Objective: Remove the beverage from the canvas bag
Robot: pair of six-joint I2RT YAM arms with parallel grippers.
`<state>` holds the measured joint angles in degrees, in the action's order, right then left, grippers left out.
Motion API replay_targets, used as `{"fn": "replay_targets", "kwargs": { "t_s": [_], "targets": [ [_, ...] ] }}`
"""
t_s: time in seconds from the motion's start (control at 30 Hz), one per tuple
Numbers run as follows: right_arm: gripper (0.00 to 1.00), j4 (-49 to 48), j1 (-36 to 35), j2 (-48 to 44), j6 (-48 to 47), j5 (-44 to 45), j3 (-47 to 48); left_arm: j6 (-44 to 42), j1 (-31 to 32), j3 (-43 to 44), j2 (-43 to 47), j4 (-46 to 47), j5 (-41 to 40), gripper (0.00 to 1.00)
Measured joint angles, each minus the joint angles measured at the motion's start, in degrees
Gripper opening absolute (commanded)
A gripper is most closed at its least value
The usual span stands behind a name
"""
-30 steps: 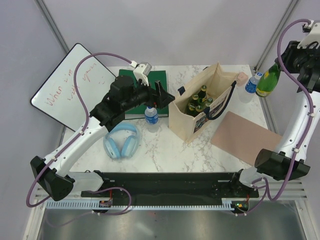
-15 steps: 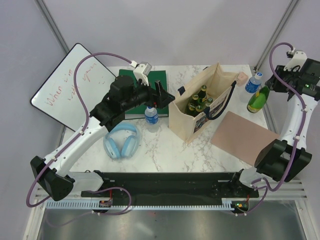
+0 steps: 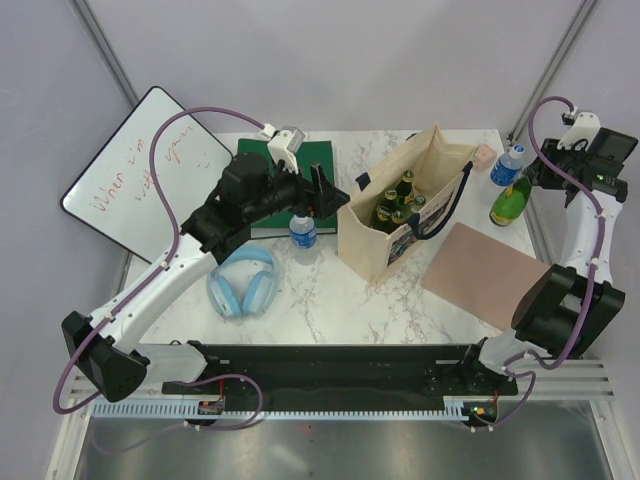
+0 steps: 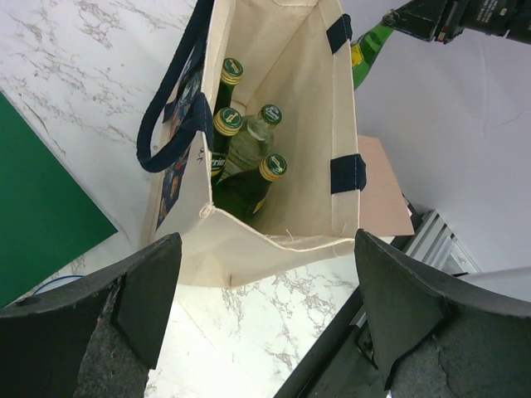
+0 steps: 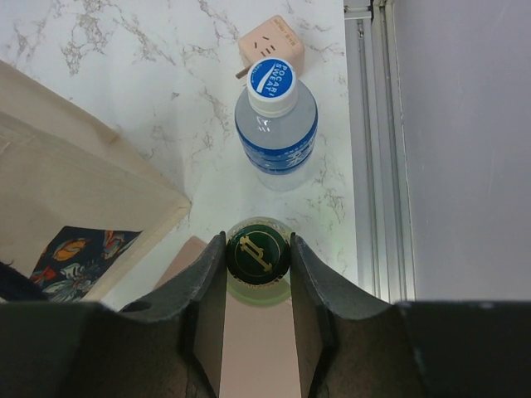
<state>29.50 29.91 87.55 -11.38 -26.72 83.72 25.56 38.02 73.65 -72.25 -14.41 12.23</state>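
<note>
Canvas bag: boxy beige tote with dark strap handles and a blue print panel on one side. It stands open at the rear middle of the table. Four capped bottles stand upright inside, crowded at one end.

Green bottle is out of the bag at the far right edge, just beside a blue-labelled water bottle. Pink plug cube lies beyond that, tan mat nearer.

Right gripper is clamped at the green bottle's cap; only its wrist view shows the fingers either side. Whether the base touches the marble: cannot tell.

Left gripper is spread wide by the bag's mouth, holding nothing.

Overhead view only: headphones, small water bottle, whiteboard.
</note>
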Motion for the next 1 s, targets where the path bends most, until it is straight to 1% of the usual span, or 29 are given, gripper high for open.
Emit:
{"fn": "replay_targets", "kwargs": {
  "t_s": [0.43,0.63,0.73,0.77,0.83,0.87,0.93,0.97,1.0],
  "targets": [
    [0.00,-8.41,0.00,4.37,-3.48,0.31,-6.58,0.00,0.00,0.02,-0.02,0.02,0.22,0.91],
    [0.06,-10.78,-0.02,4.37,-5.40,-0.48,-8.90,-0.02,0.00,0.02,-0.04,0.02,0.37,0.91],
    [0.13,-11.45,-0.02,4.37,-6.49,-1.16,-9.27,-0.02,0.00,0.02,-0.17,0.04,0.42,0.91],
    [0.20,-11.39,-0.02,4.37,-7.04,-1.46,-9.31,0.00,0.00,0.11,-0.37,0.04,0.46,0.91],
    [0.29,-11.10,-0.02,4.37,-8.20,-2.08,-9.31,-0.02,0.00,0.46,-1.09,0.07,0.85,0.91],
    [0.37,-11.02,-0.02,4.33,-8.66,-2.27,-9.35,-0.02,0.00,0.85,-1.68,0.02,1.22,0.91],
    [0.45,-11.02,-0.02,3.93,-9.66,-2.82,-9.86,-0.02,0.00,1.90,-2.93,0.04,1.79,0.91],
    [0.52,-10.91,0.00,3.34,-10.27,-2.99,-10.45,-0.02,0.02,2.58,-3.63,0.00,1.99,0.91],
    [0.55,-10.71,0.00,2.84,-10.67,-2.99,-10.91,-0.04,0.04,3.26,-4.24,0.00,2.14,0.91]
  ]
}}
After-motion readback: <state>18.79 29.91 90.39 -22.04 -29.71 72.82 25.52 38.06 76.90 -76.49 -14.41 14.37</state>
